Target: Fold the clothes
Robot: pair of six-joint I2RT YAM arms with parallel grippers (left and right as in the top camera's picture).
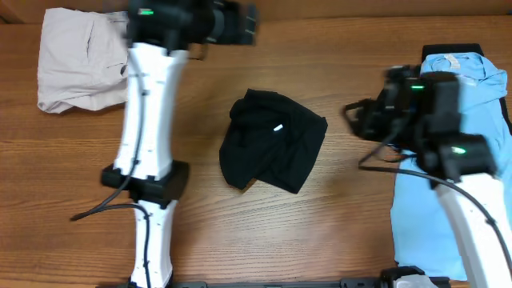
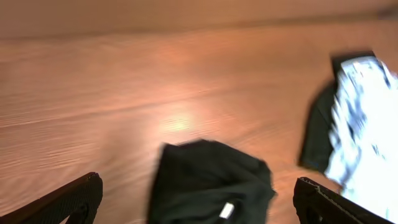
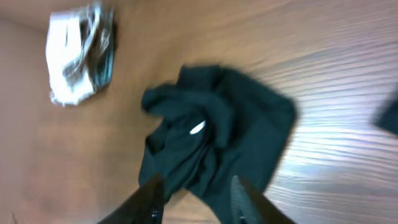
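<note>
**Warm wood under soft light**

We see one brown wooden surface (image 1: 336,232) filling every view, its grain running side to side in fine darker lines. In the left wrist view a pale patch of glare (image 2: 177,124) lies on the wood (soft-edged, blurred). Past the far edge we make out only a plain brown band (image 2: 186,15).

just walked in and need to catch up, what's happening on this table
Two robot arms are on a clothes-folding job. The black garment lies bunched mid-table with neither arm holding it; the left gripper and right gripper are both open. Beige trousers sit at the far left corner, light-blue shirts on the right.
</note>
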